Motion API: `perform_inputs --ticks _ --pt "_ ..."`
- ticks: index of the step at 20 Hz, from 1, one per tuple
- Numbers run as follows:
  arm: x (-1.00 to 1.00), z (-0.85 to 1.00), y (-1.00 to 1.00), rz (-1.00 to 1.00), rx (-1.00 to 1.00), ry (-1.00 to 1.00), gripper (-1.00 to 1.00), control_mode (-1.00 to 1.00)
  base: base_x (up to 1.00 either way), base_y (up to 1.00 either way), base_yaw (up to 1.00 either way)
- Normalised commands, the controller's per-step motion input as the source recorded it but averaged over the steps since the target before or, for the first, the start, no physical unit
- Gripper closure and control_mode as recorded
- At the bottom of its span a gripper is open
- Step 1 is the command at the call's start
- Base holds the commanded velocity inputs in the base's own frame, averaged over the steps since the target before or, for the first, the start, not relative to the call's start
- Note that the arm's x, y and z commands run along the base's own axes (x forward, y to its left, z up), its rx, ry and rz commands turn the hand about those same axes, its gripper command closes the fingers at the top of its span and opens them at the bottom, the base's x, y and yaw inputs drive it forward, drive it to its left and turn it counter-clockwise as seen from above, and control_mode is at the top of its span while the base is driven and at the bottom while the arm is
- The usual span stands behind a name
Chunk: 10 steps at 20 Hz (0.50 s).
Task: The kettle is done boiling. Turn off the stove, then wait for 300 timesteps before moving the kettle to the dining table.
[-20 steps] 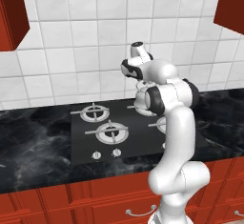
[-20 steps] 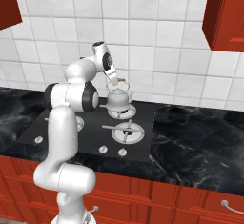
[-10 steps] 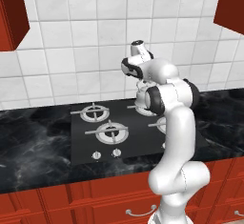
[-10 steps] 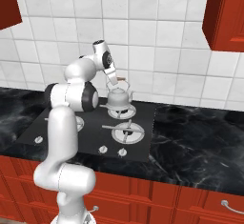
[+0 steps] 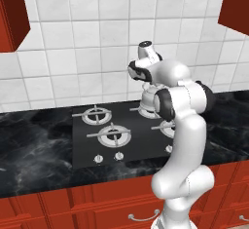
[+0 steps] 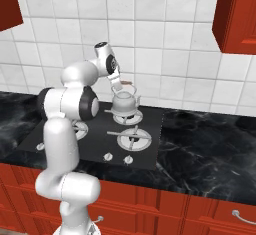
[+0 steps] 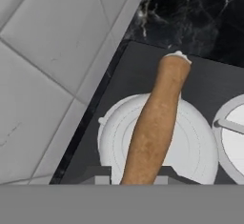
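Gripper [image 6: 118, 83] shifted slightly over the last second, hovering directly above kettle [image 6: 124, 102] handle on stove [image 6: 150, 129]; jaw opening cannot be told. Likely slow repositioning.

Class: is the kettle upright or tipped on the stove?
Upright: the kettle sits level on a back burner of the stove, handle arching over its lid.
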Motion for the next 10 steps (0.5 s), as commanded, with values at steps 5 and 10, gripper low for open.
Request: perform_inputs --ticks 5,10 --pt "-0.43 0.37 0.00 0.00 0.00 -0.13 1.00 -1.00 0.00 0.00 0.00" --pt "-0.39 0.35 0.00 0.00 0.00 -0.09 1.00 -1.00 0.00 0.00 0.00"
